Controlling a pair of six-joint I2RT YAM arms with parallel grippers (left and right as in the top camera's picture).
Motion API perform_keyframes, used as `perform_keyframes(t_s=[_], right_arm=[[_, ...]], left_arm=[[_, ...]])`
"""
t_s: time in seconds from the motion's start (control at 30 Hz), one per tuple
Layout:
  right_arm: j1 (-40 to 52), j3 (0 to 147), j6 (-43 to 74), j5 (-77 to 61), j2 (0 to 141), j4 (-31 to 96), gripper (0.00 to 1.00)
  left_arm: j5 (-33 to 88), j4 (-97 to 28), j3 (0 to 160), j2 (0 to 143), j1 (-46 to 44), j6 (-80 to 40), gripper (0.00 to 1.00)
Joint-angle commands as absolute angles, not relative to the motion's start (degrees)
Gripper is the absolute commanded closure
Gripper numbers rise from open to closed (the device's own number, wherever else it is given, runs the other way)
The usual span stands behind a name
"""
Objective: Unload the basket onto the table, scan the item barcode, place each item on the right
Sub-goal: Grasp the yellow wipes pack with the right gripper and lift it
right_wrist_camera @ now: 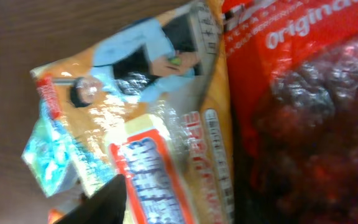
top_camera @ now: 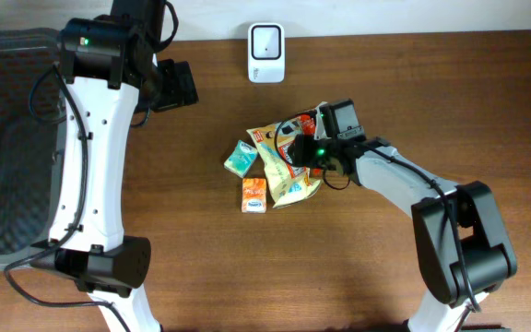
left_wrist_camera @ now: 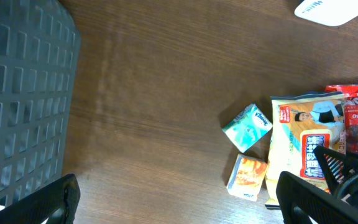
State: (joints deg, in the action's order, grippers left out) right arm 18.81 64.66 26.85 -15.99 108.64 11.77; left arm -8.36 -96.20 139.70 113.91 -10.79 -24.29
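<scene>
**Wood-grain table [top_camera: 367, 286]: item reached, scan not yet made**

A grey mesh basket [top_camera: 7, 138] fills the left edge of the overhead frame. The left gripper [left_wrist_camera: 176, 198] hangs at upper left of centre, fingers spread wide with nothing between them. The right gripper [top_camera: 313, 153] sits low over the pile at centre, on the yellow snack bag [top_camera: 279, 177]; whether it is pinching the bag I cannot tell. A red packet [top_camera: 308, 120] touches the bag's upper right. The white scanner [top_camera: 265, 53] stands at top centre, apart from the pile. A teal tissue pack [top_camera: 241, 159] and an orange carton [top_camera: 254, 195] lie just left of the bag. By my reading, little is done: securing, lifting and presenting a barcode to the scanner all remain.
</scene>
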Motion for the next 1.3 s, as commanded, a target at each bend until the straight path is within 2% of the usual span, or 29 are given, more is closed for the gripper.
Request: perform_keyframes(t_s=[0.0,0.1,0.17,0.2,0.33,0.53,0.57,0.6,0.67,0.73,0.8,0.87,0.9,1.0,1.1,1.27], right_arm=[[19.1,64.8,28.0,-7.8,109.8,13.0,0.57],[18.3,64.8,32.8,-0.3,109.8,16.1,0.63],[16.6,65.0,33.8,-1.5,109.6,16.3,0.64],[15.2,65.3,33.7,-4.5,109.4,16.6,0.67],[11.6,65.6,28.1,-26.4,108.4,14.1,0.66],[16.6,65.2,33.6,-18.8,112.7,14.1,0.62],[16.9,65.2,34.0,-19.0,112.9,13.4,0.73],[16.9,65.3,34.0,-19.0,112.9,13.2,0.94],[15.9,66.3,34.4,-23.1,111.3,13.2,0.96],[13.3,67.9,39.5,-36.4,108.7,12.5,0.96],[10.1,69.4,50.2,-47.0,106.5,12.0,0.96],[6.7,69.8,73.3,-59.0,105.7,11.7,0.96],[5.7,69.8,78.4,-64.5,105.7,10.9,0.96],[4.1,69.8,78.7,-70.0,105.7,5.6,0.96],[4.2,69.8,69.3,-69.9,105.7,-2.2,0.96],[5.8,69.8,63.6,-68.7,105.7,-12.8,0.96]], left_arm=[[-8.4,-96.1,139.7,114.1,-10.7,-24.8,0.01],[-8.4,-96.1,139.7,114.1,-10.7,-24.8,0.01],[-8.4,-96.1,139.7,114.1,-10.7,-24.8,0.01],[-8.4,-96.1,139.7,114.1,-10.7,-24.8,0.01],[-8.4,-96.1,139.7,114.1,-10.7,-24.8,0.01],[-8.4,-96.1,139.7,114.1,-10.7,-24.8,0.01],[-8.4,-96.1,139.7,114.1,-10.7,-24.8,0.01],[-8.4,-96.1,139.7,114.1,-10.7,-24.8,0.01],[-8.4,-96.1,139.7,114.1,-10.7,-24.8,0.01],[-8.4,-96.1,139.7,114.1,-10.7,-24.8,0.01],[-8.4,-96.1,139.7,114.1,-10.7,-24.8,0.01],[-8.4,-96.1,139.7,114.1,-10.7,-24.8,0.01],[-8.4,-96.1,139.7,114.1,-10.7,-24.8,0.01],[-8.4,-96.1,139.7,114.1,-10.7,-24.8,0.01],[-8.4,-96.1,139.7,114.1,-10.7,-24.8,0.01],[-8.4,-96.1,139.7,114.1,-10.7,-24.8,0.01]])
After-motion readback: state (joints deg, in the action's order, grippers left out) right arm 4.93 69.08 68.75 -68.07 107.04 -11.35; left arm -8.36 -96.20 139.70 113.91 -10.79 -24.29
